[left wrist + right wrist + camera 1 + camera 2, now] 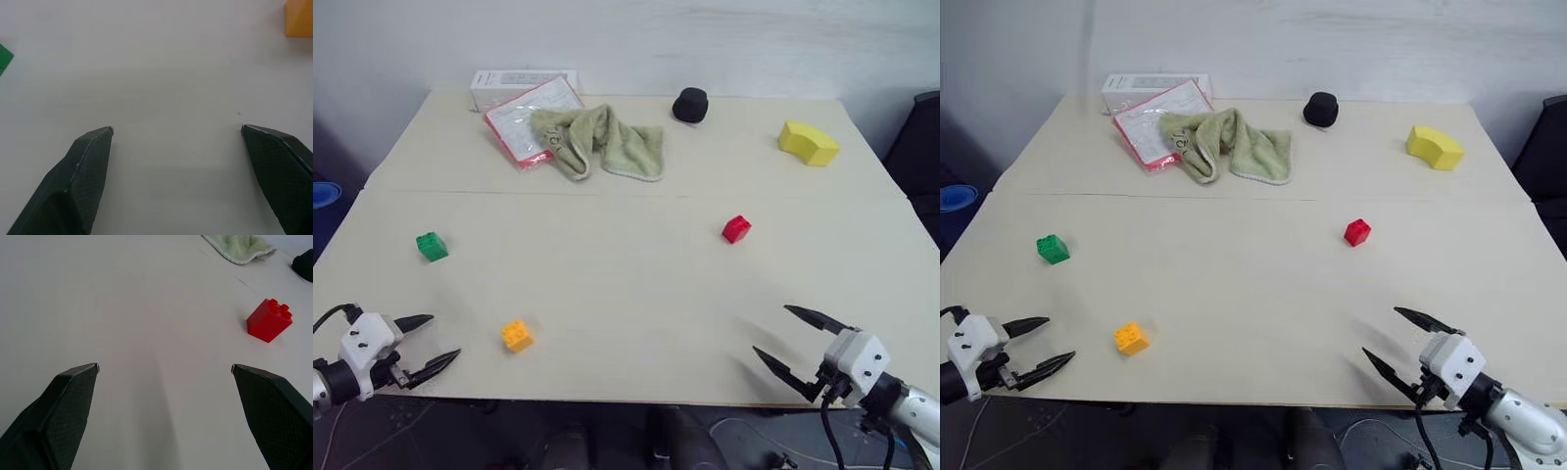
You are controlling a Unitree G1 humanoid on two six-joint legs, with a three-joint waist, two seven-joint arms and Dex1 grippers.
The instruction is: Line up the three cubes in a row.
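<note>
Three studded cubes lie far apart on the beige table (626, 294). The green cube (432, 246) sits at the left, the orange-yellow cube (517, 335) near the front edge, and the red cube (736, 229) right of centre. My left gripper (445, 338) hovers open at the front left corner, with the orange-yellow cube (299, 18) a short way to its right. At the front right my right gripper (771, 334) stands open and empty, the red cube (269, 319) ahead of it.
At the back of the table lie a crumpled green cloth (599, 139) over a red-edged card (527, 117), a white box (514, 81), a black round cap (690, 105) and a yellow wedge block (808, 143). A seam (636, 194) crosses the table.
</note>
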